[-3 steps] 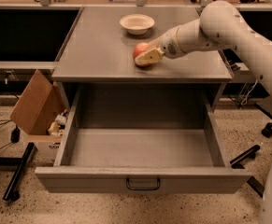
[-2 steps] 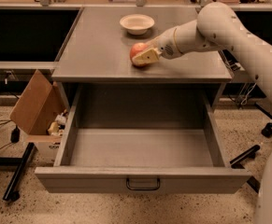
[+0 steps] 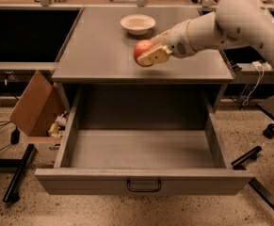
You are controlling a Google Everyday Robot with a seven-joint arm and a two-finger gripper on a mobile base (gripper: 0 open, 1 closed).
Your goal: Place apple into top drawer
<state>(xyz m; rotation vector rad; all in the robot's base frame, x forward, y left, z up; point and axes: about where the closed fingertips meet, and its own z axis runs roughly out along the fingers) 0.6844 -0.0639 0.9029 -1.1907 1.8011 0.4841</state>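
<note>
Holding the apple in a closed grip, the gripper sits above and behind the top drawer, over the front strip of the cabinet top that roofs the drawer's rear.

Risks noted:
- Early release. The apple is not yet over the drawer's open cavity. Let go here, it would likely land on the cabinet top and roll, being round with nothing to stop it.
- Slip. Two cream-yellow fingers are visible, one lying across the fruit's near side. The skin looks smooth and slightly glossy, so a shallow hold could let it twist out during travel.
- Collision. The descent towards the drawer passes the cabinet top's hard front edge, which the wrist or the arm could clip.
- Drop from height. The drawer floor is flat, bare and looks rigid, so a high release risks a bounce or a bruise.

Materials and shapes:
- Drawer: wide, shallow box of matte grey panels, pulled fully out, with a dark metal loop handle at the front centre.
- Apple: round, red-orange.
- Arm: smooth, rounded white shell.
- Bowl: cream-white, shallow, well behind the drawer (no obstruction expected).
</note>
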